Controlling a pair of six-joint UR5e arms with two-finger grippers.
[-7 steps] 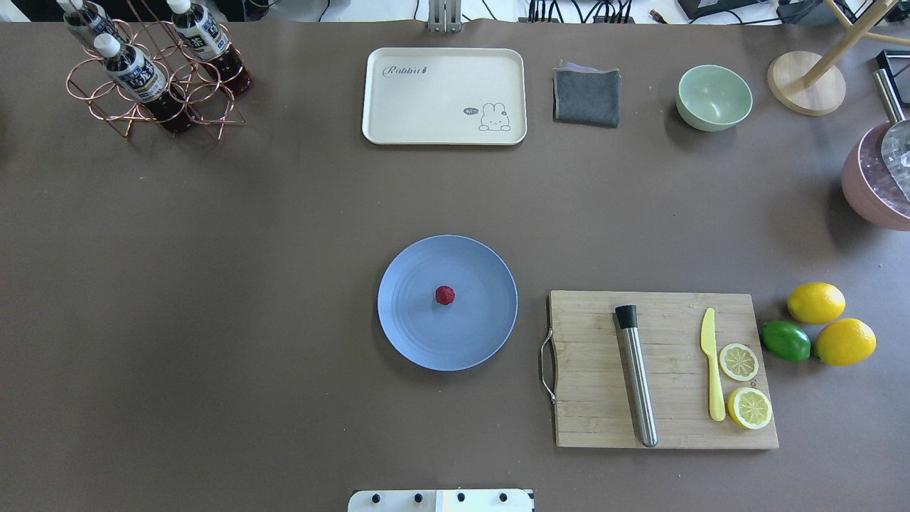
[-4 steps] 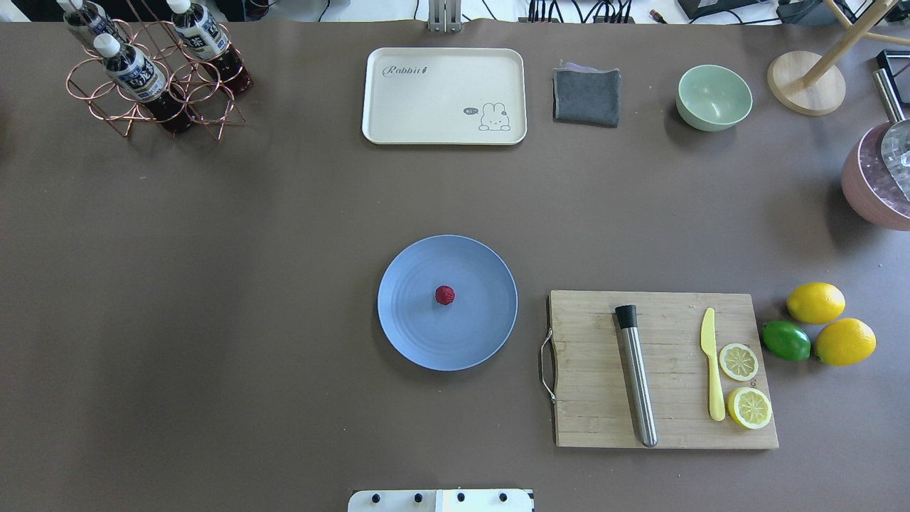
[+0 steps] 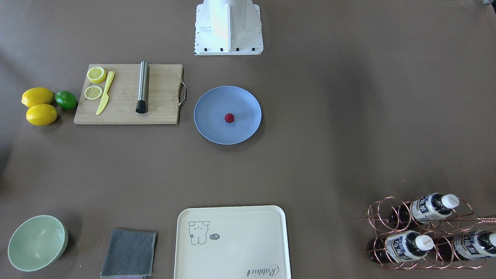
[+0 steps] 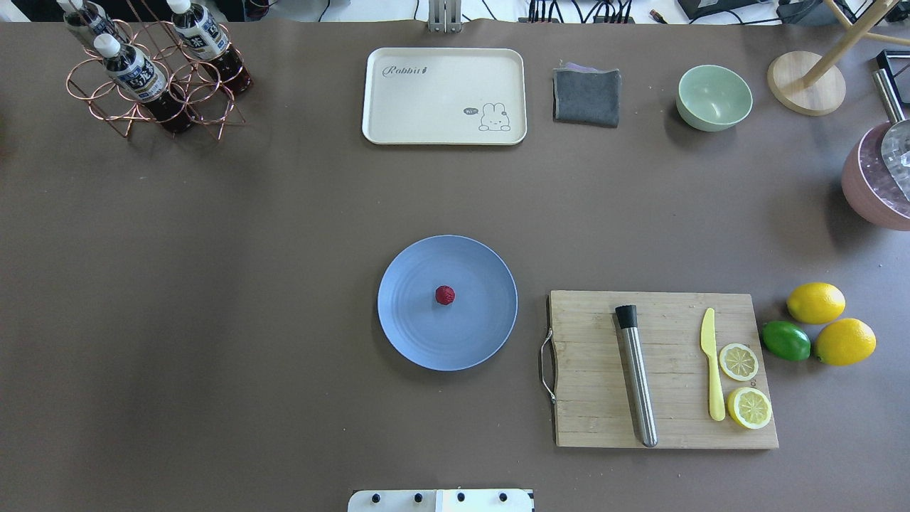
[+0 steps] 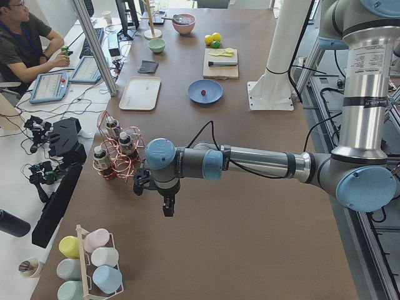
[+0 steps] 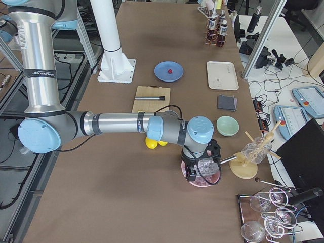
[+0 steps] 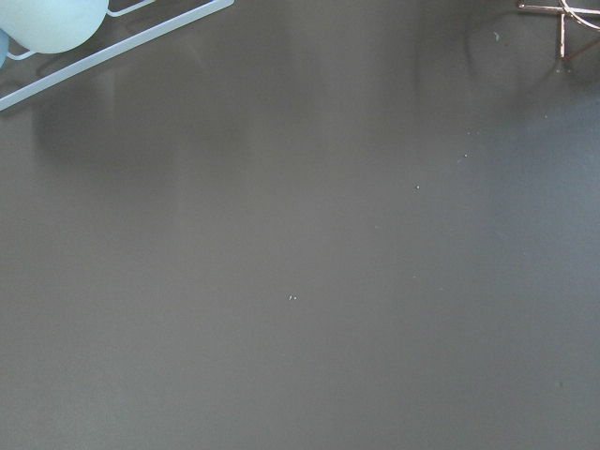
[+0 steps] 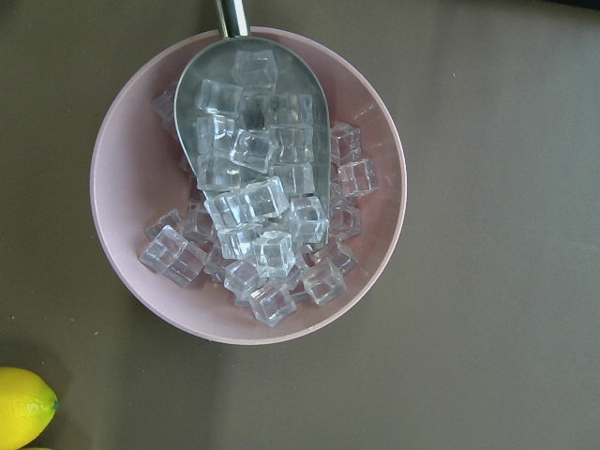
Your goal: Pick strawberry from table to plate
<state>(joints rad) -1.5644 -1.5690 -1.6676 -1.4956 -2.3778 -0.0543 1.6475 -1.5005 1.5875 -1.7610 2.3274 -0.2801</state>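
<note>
The small dark-red strawberry [image 4: 445, 295] [image 3: 229, 117] lies near the middle of the round light blue plate [image 4: 412, 327] [image 3: 209, 116], which sits at the centre of the grey-brown table [image 4: 213, 284]. Neither gripper is near it. In the exterior left view my left gripper [image 5: 167, 209] hangs over the table's left end beside the bottle rack [image 5: 115, 153]. The exterior right view has my right gripper [image 6: 191, 174] above the pink bowl of ice [image 8: 248, 187] at the right end. I cannot tell whether either is open or shut. The wrist views show no fingers.
A wooden cutting board [image 4: 590, 398] with a steel muddler [image 4: 636, 377], a yellow knife and lemon slices lies right of the plate. Lemons [image 4: 815, 302] and a lime sit beyond it. A cream tray [image 4: 444, 96], grey cloth [image 4: 586, 96] and green bowl [image 4: 714, 97] line the far edge.
</note>
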